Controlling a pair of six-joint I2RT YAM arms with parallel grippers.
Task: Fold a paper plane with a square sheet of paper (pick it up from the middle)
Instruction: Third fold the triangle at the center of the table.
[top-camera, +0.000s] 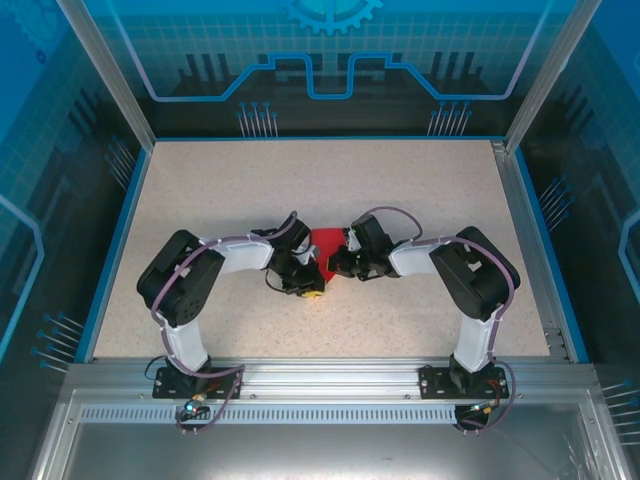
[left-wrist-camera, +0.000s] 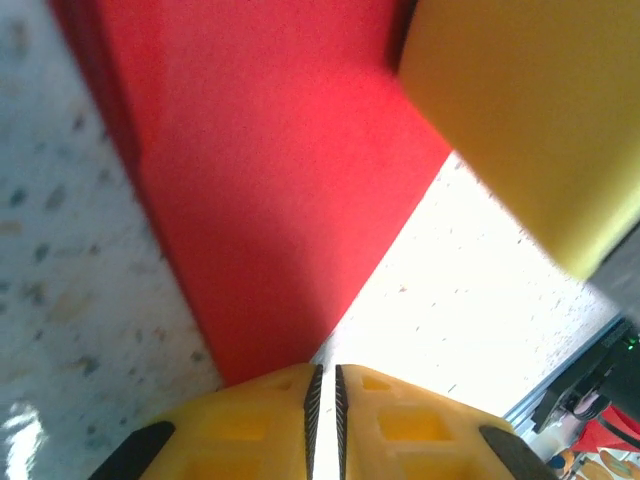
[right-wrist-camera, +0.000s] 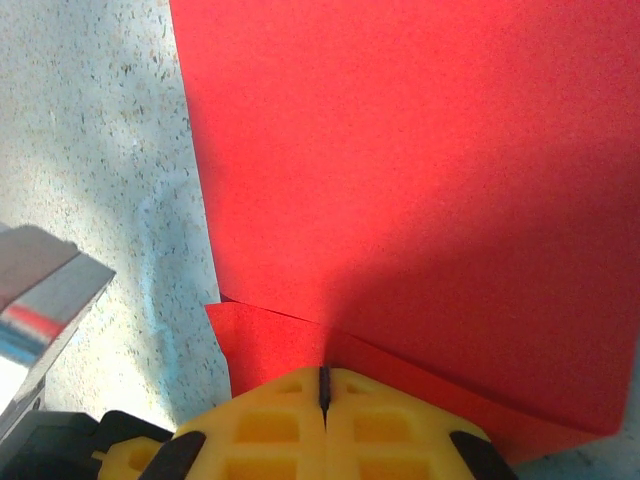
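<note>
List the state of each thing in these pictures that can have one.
Red paper: folded, layers overlapping, pinched in one place.
Left gripper: fingers partly open at the red paper's corner.
Right gripper: fingers shut on the red paper's folded edge.

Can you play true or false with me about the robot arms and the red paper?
1. The paper is red. True.
2. The left end effector and the right end effector meet at the paper, near the middle of the table. True.
3. The right end effector's fingers stand wide open. False: they are shut together, with the paper right at their tips.
4. The paper lies alone at the far edge of the table. False: it sits between the two end effectors.
5. The table is plain blue. False: it is speckled beige, with a blue rim.
</note>
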